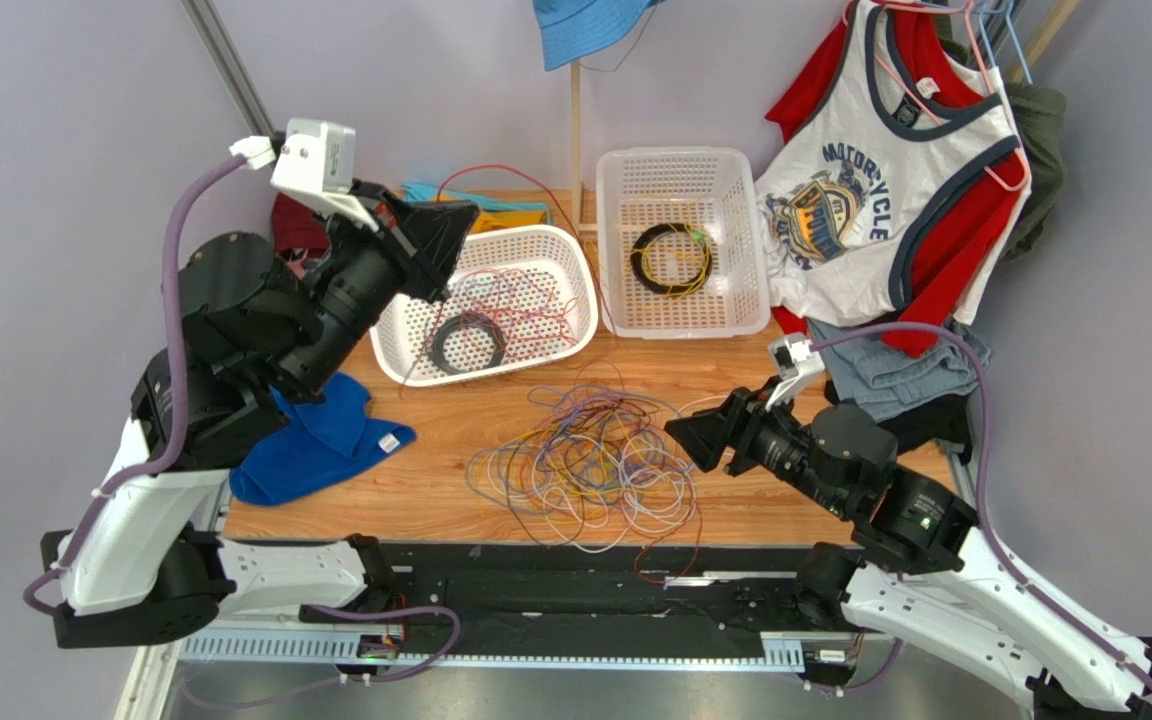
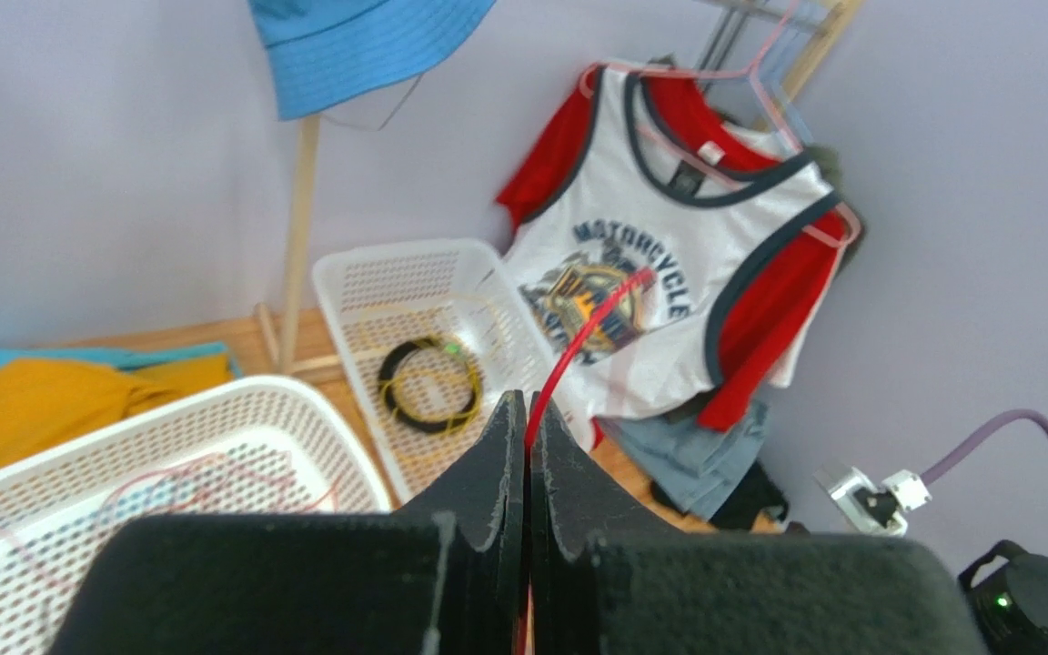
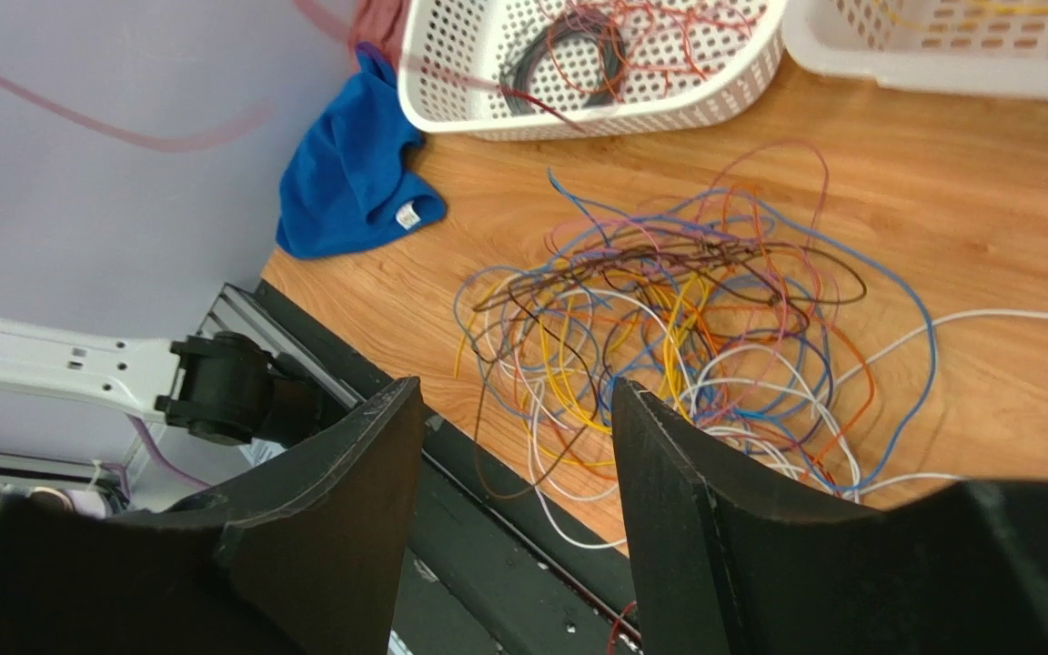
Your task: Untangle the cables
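Observation:
A loose tangle of cables [image 1: 590,465], yellow, blue, white, orange and purple, lies on the wooden table in front of the arms. In the right wrist view the cables [image 3: 687,341] spread just beyond the fingers. My left gripper [image 1: 447,233] is raised over the left basket, shut on a thin red cable [image 2: 584,341] that curves up out of the jaws [image 2: 527,403]. The red cable [image 1: 515,170] arcs behind that basket. My right gripper [image 1: 695,435] hangs at the tangle's right edge, open [image 3: 516,389], with nothing between its fingers.
The left white basket [image 1: 515,357] holds red wires and a black coil [image 1: 468,342]. The right white basket [image 1: 683,158] holds a black and yellow coil [image 1: 669,258]. A blue cloth [image 1: 319,443] lies left. Clothes [image 1: 898,180] hang at the right. A black rail [image 1: 582,578] runs along the near edge.

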Controlling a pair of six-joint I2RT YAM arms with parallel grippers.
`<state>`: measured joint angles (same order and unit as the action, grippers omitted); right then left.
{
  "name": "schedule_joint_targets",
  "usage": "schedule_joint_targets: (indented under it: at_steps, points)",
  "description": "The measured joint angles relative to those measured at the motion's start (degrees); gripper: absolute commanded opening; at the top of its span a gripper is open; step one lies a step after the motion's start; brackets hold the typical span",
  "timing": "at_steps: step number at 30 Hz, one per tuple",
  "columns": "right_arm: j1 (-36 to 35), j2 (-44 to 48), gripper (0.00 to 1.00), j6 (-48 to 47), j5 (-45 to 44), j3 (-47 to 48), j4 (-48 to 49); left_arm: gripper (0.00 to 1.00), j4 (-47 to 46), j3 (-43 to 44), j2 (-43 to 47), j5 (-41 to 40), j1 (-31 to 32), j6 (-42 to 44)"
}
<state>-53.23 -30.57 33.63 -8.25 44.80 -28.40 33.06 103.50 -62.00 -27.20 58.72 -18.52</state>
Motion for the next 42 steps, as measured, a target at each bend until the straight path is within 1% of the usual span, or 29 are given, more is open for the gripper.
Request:
schedule_joint_targets:
  at_steps: [6,9,10,13,14,18,24,29,33,35,39,42]
  points:
    - [0.0,4.63,0.58,1.9,-0.22,-5.73,-0.22,0.0,7.17,14.19,-9.84,-3.48,-2.47,2.91]
    - [0.0,7.34,0.57,2.38,-0.28,-6.97,-0.24,0.0,9.99,19.63,-14.56,-3.26,-6.19,3.45]
    - [0.0,7.96,0.57,2.47,-0.28,-7.17,-0.28,0.0,10.93,20.79,-15.93,-2.43,-8.72,3.41]
    - [0.0,9.18,0.56,2.58,-0.44,-7.45,-0.52,0.0,12.92,21.2,-18.49,-0.26,-15.08,2.62]
    - [0.0,9.4,0.56,2.58,-0.46,-7.48,-0.61,0.0,13.44,21.2,-19.58,1.03,-18.08,2.08]
    - [0.0,9.79,0.55,2.58,-0.44,-7.48,-1.31,0.0,14.49,21.2,-23.19,5.22,-25.77,0.09]
    - [0.0,10.1,0.55,2.4,-0.68,-7.61,-1.79,0.0,14.27,22.29,-26.91,9.9,-34.03,-2.62]
    - [0.0,10.03,0.54,1.64,-1.38,-8.24,-1.81,0.0,13.81,28.22,-30.75,12.66,-37.55,-3.69]
    - [0.0,9.7,0.54,1.01,-1.75,-8.41,-1.75,0.0,13.29,33.92,-33.7,13.86,-38.88,-3.69]
    - [0.0,9.27,0.54,0.79,-1.75,-8.44,-1.73,0.0,12.61,35.28,-34.58,14.34,-39.39,-3.69]
    - [0.0,8.44,0.54,0.42,-1.75,-9.46,-1.14,0.0,11.08,35.3,-35.41,15.08,-40.41,-3.69]
    - [0.0,7.96,0.53,0.37,-1.75,-10.78,-1.03,0.0,9.2,32.17,-35.26,15.63,-40.79,-3.78]
